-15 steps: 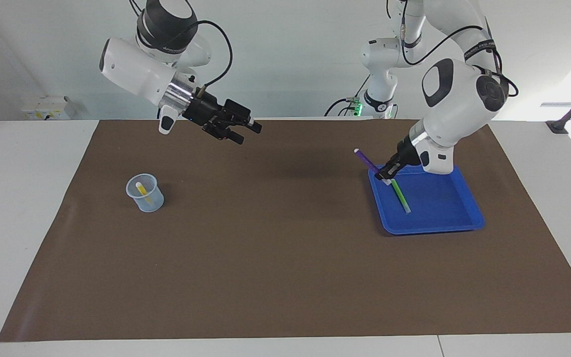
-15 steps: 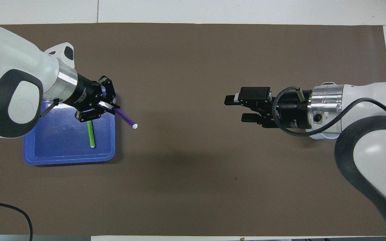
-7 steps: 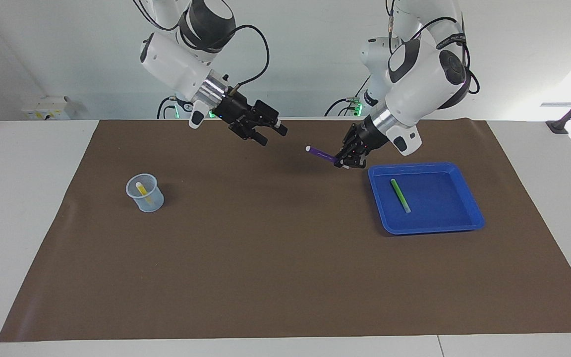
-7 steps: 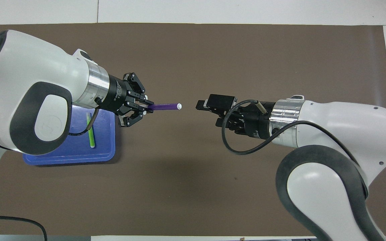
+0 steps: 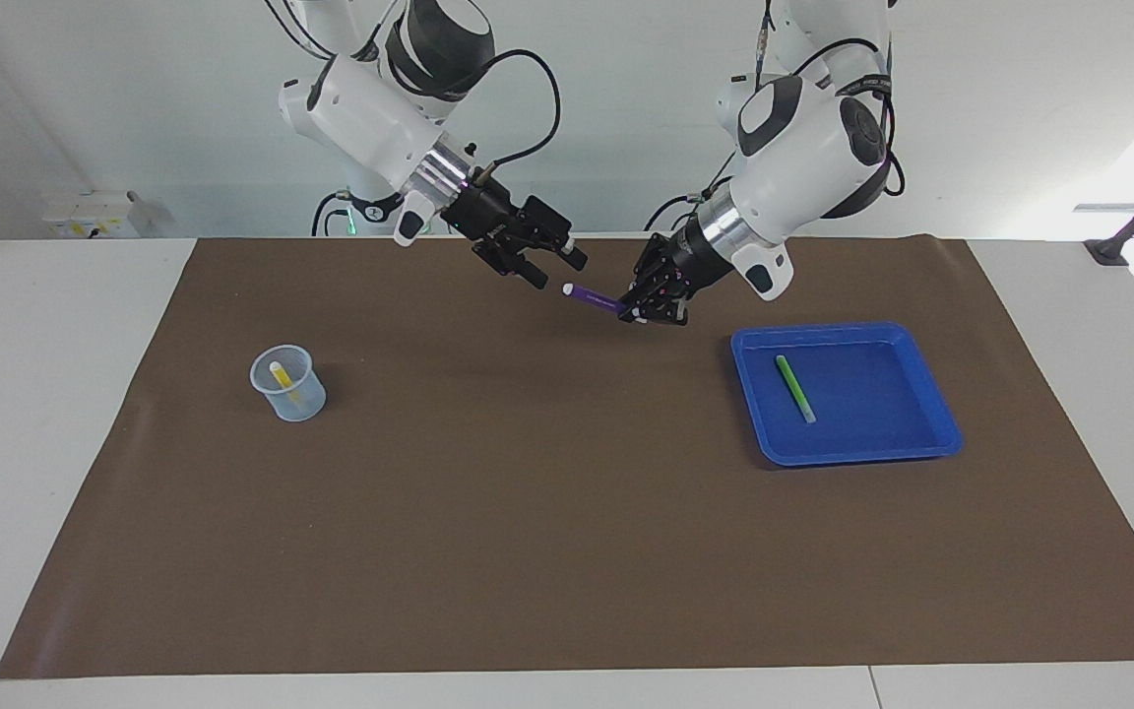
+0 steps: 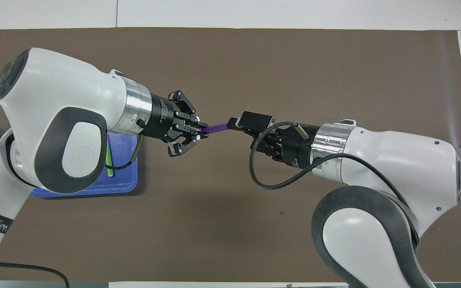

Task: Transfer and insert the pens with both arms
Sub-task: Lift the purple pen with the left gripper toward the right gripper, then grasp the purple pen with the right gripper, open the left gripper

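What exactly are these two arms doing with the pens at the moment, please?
The left gripper is shut on the purple pen and holds it in the air over the brown mat, pale cap end toward the right gripper. That one is open, close to the cap end, not yet gripping: a handover seems about to happen. The yellow pen already stands in the clear cup. The green pen lies in the blue tray.
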Controlling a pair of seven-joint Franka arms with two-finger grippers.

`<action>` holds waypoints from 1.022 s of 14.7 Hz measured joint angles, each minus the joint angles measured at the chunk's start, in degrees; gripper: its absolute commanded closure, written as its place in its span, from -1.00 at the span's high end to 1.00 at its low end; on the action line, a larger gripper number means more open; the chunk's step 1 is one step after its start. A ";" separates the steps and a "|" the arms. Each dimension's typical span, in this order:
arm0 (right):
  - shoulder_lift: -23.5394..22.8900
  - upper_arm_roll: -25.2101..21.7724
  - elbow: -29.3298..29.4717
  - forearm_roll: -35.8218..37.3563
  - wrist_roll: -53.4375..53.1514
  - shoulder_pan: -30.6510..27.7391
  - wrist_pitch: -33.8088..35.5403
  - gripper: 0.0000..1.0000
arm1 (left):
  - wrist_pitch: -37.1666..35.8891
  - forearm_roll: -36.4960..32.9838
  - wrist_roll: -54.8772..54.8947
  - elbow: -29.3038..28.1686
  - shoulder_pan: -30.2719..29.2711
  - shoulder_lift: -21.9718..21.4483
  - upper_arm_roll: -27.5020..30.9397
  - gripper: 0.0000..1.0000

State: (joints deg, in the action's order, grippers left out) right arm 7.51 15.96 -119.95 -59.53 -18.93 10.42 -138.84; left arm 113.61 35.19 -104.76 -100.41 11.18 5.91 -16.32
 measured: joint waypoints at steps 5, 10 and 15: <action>-0.44 -0.05 -0.16 0.00 0.00 0.04 -1.29 0.82 | 1.62 0.79 -0.27 -1.19 1.73 -0.54 -0.09 -1.00; -0.48 -0.13 -0.16 0.00 0.00 0.09 -1.76 0.75 | 1.64 0.79 0.42 -1.43 2.52 -0.87 -0.16 -1.00; -0.48 -0.10 -0.16 0.00 0.01 0.47 -1.86 0.62 | 1.65 0.79 0.72 -1.73 2.76 -0.89 -0.16 -1.00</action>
State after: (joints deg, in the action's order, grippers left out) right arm 7.03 15.87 -120.11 -59.53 -18.92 10.88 -140.70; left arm 115.25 35.97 -104.04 -102.13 13.93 5.02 -16.48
